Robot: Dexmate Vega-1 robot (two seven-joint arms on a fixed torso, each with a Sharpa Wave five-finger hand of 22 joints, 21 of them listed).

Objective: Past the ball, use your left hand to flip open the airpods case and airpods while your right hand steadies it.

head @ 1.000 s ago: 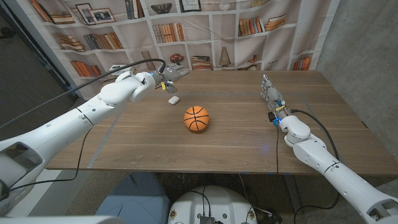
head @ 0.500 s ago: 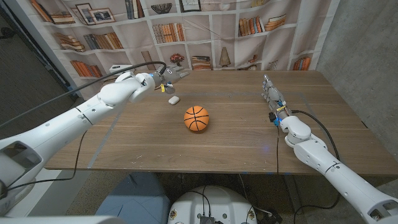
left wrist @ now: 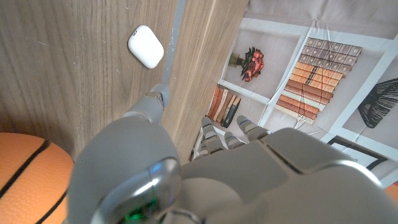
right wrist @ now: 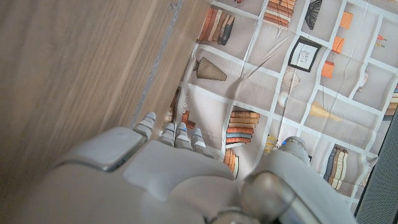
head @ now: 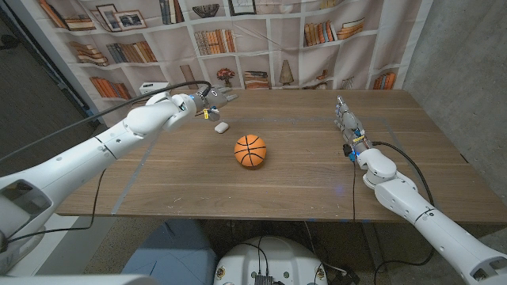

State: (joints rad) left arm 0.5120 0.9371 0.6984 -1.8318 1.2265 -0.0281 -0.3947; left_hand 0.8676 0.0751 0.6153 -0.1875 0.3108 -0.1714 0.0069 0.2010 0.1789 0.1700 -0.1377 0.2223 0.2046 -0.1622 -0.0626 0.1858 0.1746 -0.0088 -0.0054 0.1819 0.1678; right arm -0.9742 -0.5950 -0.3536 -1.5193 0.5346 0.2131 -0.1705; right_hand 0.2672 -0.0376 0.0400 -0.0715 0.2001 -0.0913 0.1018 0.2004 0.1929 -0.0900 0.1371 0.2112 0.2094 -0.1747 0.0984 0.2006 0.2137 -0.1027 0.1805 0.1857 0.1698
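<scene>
A small white airpods case lies closed on the wooden table, beyond and left of the orange basketball. In the left wrist view the airpods case lies on the wood and part of the basketball shows nearby. My left hand hovers just behind and left of the case, fingers spread, holding nothing. On the table's right side my right hand stands with its fingers straight and pointing away, far from the case, with nothing in it.
A bookshelf-print backdrop hangs behind the table's far edge. Bare wood lies between the ball and my right hand.
My left hand has shifted slightly down and to the left. The right arm, case and ball have not moved.
</scene>
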